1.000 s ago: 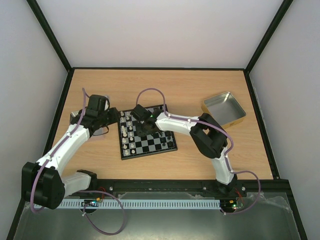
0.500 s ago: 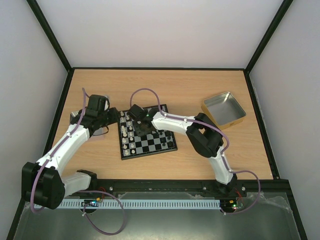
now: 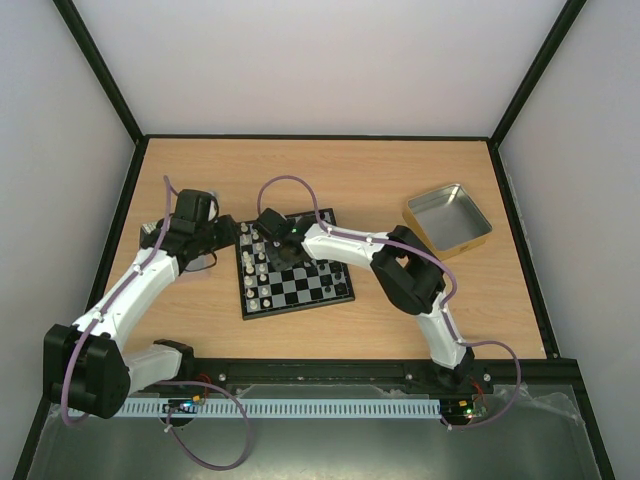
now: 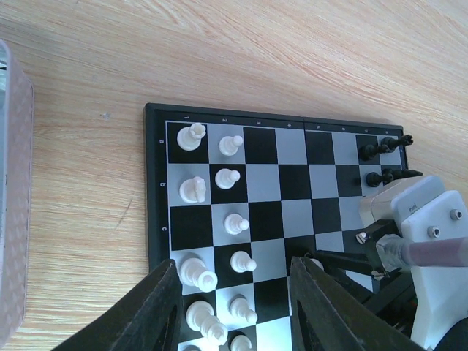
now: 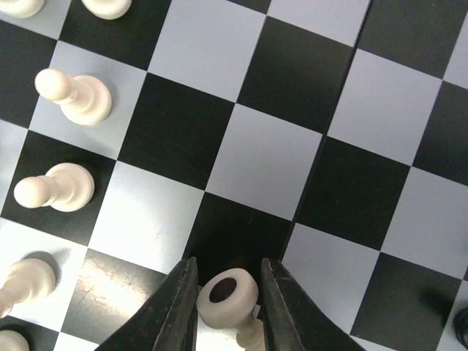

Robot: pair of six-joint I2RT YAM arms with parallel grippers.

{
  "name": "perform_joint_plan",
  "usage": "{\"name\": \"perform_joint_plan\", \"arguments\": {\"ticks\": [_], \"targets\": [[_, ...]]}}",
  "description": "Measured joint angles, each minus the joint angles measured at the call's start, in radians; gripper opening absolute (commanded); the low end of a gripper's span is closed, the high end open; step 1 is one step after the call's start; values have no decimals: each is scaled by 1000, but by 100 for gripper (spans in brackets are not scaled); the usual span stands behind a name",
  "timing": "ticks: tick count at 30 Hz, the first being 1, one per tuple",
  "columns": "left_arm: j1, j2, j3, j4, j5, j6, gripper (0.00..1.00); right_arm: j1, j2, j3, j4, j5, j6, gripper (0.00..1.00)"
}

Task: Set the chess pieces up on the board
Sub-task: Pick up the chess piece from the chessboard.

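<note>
The board (image 3: 300,285) lies in the middle of the table and fills the left wrist view (image 4: 292,175). Cream-white chess pieces (image 4: 235,223) stand in two files along its left side, and a few black pieces (image 4: 376,150) stand at its far right edge. My right gripper (image 5: 228,296) is shut on a cream-white piece (image 5: 228,298), held tilted with its round base towards the camera, just above a black square near the white pawns (image 5: 77,95). In the top view the right gripper (image 3: 270,238) is over the board's far left part. My left gripper (image 4: 238,300) is open and empty, hovering over the board's left edge (image 3: 224,240).
A silver tin (image 3: 448,216) stands open at the right of the table. Another tin (image 4: 11,205) lies left of the board, partly under my left arm. The right arm reaches across the board's right edge.
My right gripper has moved a little to the left over the board with the cream-white piece in it. The left arm has not moved.
</note>
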Motion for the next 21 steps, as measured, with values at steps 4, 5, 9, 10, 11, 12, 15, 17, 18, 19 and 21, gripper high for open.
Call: {"name": "perform_joint_plan", "arguments": {"ticks": [4,5,9,10,11,12,15,17,18,19,21], "targets": [[0,-4,0,-1,0,0,43,-1,0,-1,8,1,15,17],[0,-6,0,-2,0,-1,43,-3,0,-5,14,0,23,17],[1,-33,-15,9,2,-16,45,-25,-33,-68,90,-43,93,17],[1,-45,-28,18,6,-19,45,-38,-52,-99,123,-72,129,17],[1,-59,-43,28,13,-25,46,-49,-68,-122,145,-93,165,17],[1,-76,-66,46,26,-34,47,-62,-87,-150,174,-120,198,17],[1,-121,-125,102,71,-55,50,-105,-168,-252,285,-219,354,17],[-1,-147,-166,155,106,-73,55,-131,-223,-309,375,-279,465,17],[-5,-161,-188,188,121,-83,58,-144,-251,-336,427,-306,528,17],[-12,-175,-212,223,135,-93,61,-155,-278,-361,479,-330,587,17],[-30,-209,-265,301,154,-117,66,-171,-329,-416,596,-379,717,17]]}}
